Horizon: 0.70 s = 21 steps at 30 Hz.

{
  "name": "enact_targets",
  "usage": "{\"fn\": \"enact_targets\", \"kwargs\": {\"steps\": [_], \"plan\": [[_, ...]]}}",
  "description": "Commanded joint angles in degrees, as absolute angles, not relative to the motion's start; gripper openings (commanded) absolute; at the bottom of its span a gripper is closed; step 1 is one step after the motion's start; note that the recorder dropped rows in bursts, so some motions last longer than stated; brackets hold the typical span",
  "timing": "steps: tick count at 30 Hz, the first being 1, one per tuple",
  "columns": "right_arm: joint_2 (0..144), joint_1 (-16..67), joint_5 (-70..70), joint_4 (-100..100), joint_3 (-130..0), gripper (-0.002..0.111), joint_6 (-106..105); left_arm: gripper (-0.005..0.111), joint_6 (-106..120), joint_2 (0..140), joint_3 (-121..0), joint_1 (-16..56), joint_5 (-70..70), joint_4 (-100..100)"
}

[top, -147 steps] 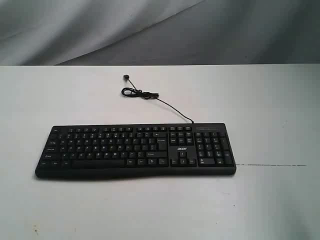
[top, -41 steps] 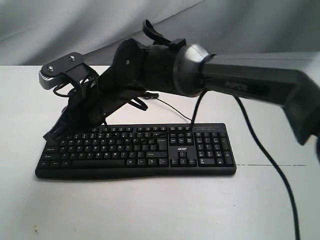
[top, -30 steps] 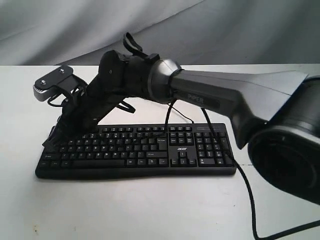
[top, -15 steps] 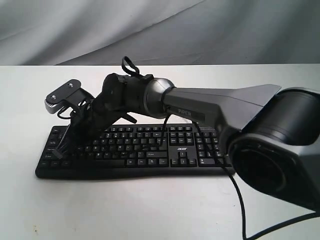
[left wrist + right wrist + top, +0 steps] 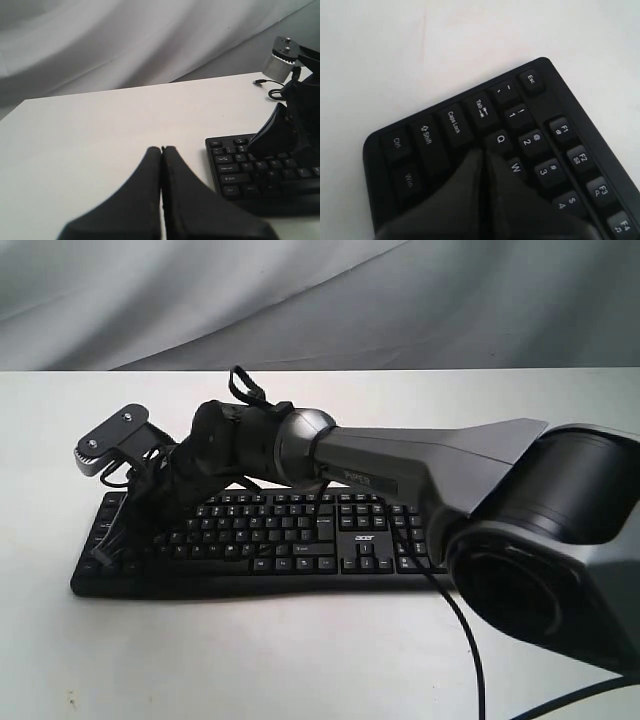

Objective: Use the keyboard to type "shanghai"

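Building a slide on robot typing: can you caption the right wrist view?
Shut right gripper, fingertips together, aimed at the left end of the black keyboard, just beside the Q key.

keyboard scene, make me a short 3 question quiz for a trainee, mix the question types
1. True or false: the right claw is shut, its tips beside the Q key of the keyboard.
2. The left claw hangs over: A the number pad; B bare table; C the cable.
3. In the exterior view, which end of the keyboard does the right claw reach?
Key: 1 true; 2 B; 3 the left end.
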<state>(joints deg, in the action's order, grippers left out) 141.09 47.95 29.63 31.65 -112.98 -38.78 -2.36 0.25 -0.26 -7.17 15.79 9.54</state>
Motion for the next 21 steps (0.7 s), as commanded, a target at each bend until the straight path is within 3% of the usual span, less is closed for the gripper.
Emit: {"fn": "enact_targets", "kwargs": {"steps": [1,21], "plan": [[141.27,48.10,29.50,31.06,-113.45,0.000,-39.16,0.000,-2.62,0.00,0.00,-6.75,15.22,9.55],[141.49,48.10,29.78,29.47,-113.45,0.000,-39.05,0.000,-2.62,0.00,0.00,-6.75,15.22,9.55]]}}
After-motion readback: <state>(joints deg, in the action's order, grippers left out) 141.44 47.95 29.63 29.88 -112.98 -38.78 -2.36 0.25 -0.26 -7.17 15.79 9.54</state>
